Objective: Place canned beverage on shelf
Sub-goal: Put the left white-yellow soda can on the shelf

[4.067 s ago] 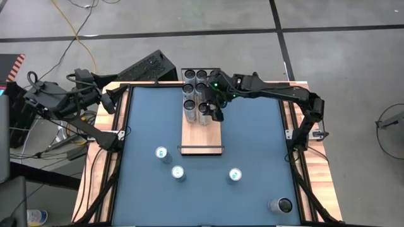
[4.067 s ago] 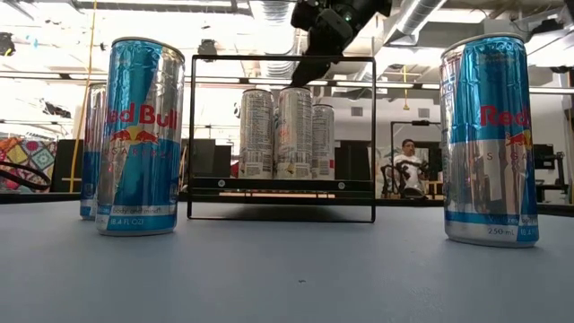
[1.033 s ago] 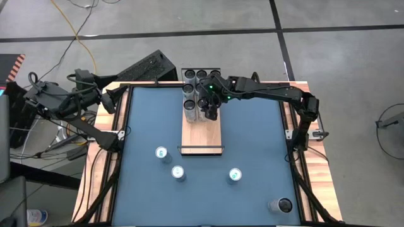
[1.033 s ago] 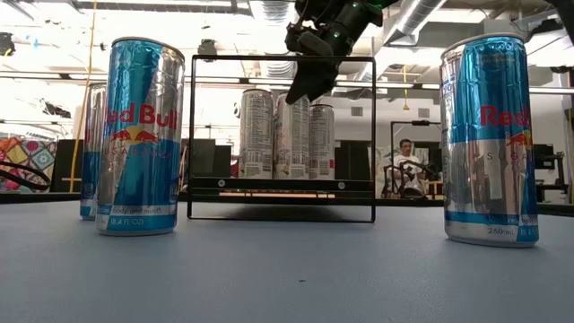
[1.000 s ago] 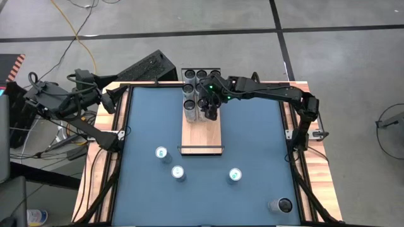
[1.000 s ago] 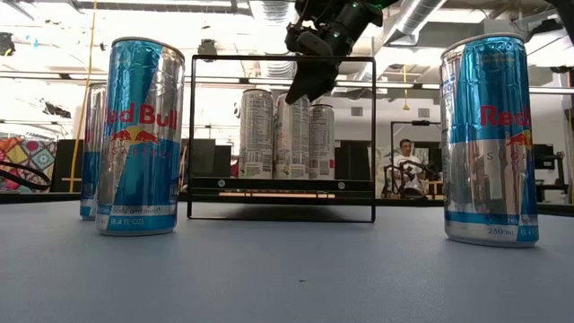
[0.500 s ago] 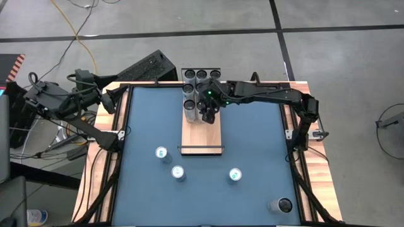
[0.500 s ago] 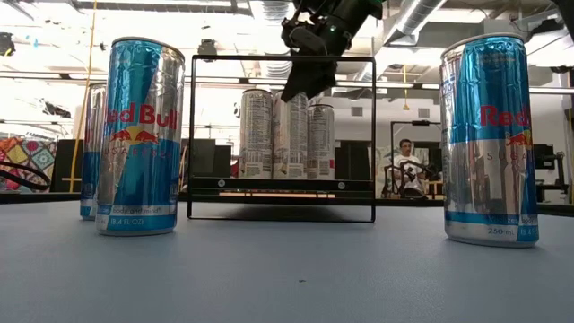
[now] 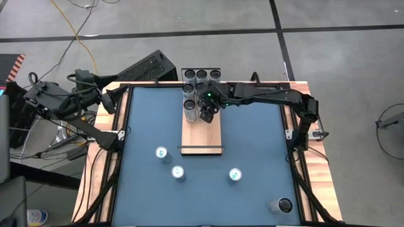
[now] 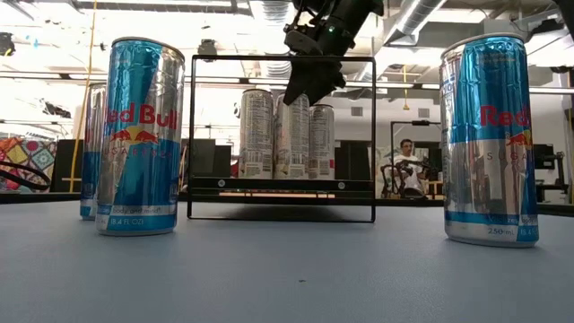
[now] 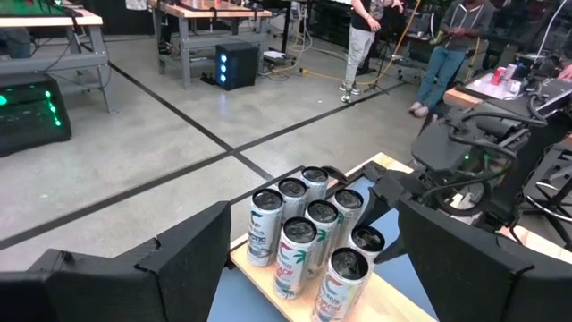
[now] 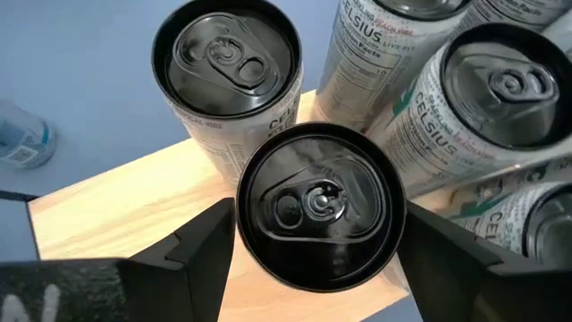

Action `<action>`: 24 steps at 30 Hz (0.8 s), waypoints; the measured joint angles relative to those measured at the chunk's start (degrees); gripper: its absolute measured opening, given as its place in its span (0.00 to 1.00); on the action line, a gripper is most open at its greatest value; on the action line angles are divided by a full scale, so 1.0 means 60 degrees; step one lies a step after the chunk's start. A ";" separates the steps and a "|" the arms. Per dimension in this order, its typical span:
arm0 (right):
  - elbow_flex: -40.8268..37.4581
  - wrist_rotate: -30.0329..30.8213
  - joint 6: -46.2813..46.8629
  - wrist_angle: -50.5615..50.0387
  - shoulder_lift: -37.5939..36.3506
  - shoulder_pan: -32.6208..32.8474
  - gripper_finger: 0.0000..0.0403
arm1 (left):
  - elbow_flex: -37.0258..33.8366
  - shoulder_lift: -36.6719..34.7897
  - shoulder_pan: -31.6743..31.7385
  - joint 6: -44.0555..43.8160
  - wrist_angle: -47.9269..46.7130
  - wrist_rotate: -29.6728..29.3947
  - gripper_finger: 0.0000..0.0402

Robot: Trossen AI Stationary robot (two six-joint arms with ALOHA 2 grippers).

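The right end effector [image 9: 206,113] is held above a white can [image 12: 315,207] on the shelf [image 9: 202,135], its fingers closed on either side of the can's top, clamping it. The left end effector [image 11: 308,268] is parked open off the counter's [image 9: 252,145] left edge.

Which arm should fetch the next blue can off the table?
Left. Its open gripper idles at the table's far-left corner. The right gripper is busy, fingers closed around a can on the shelf.
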 joint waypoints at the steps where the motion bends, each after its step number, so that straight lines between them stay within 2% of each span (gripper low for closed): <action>1: 0.0000 0.0128 0.0111 -0.0012 0.0000 0.0040 0.70 | -0.0001 0.0000 0.0000 0.0000 0.0003 0.0001 0.77; 12: -0.0003 0.0465 0.1248 -0.0015 0.0000 0.0303 0.70 | 0.0002 0.0000 0.0000 0.0042 0.0000 0.0000 0.77; 24: -0.0001 0.0612 0.1470 -0.0301 0.0000 0.0339 0.70 | 0.0000 -0.0002 0.0002 0.0044 -0.0025 0.0045 0.77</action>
